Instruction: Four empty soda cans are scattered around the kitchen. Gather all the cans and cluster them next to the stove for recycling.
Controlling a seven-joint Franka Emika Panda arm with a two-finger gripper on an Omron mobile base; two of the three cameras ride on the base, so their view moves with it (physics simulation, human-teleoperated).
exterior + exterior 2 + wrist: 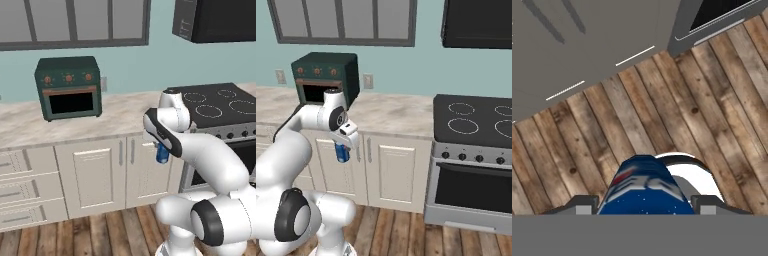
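A: What's the room like?

B: Kitchen w/ pale teal wall. Long beige marbled counter (115,112) runs along it, cream cabinet doors (391,170) and drawers below, wood plank floor (637,115) underneath. Grey-framed upper cabinets (75,22) at top left. Dark-green toaster oven (69,87) sits on the counter against the wall, wall outlet just beside it on its right.

A: And the stove?

B: Stove (476,150) at the right end of the counter, touching the cabinet run. Flat black cooktop w/ white ring burners, row of black knobs, black oven window. Black microwave (478,22) hangs above it.

A: Gripper?

B: Gripper (161,150) is clamped on the blue soda can (162,154). Arm is bent low, hand pointing down in front of the cabinet doors, below counter edge. Can hangs in the air over the floor, touching no surface.

A: Confirmed from the hand cam?

B: Yep. Blue can (646,192) sits between the two finger tips, one finger (712,204) at each side, planks below it. Cabinet fronts and the oven's lower corner are across the top of that view.

A: Where's the can vs the stove?

B: Left of it, near but apart, roughly level w/ the oven door.
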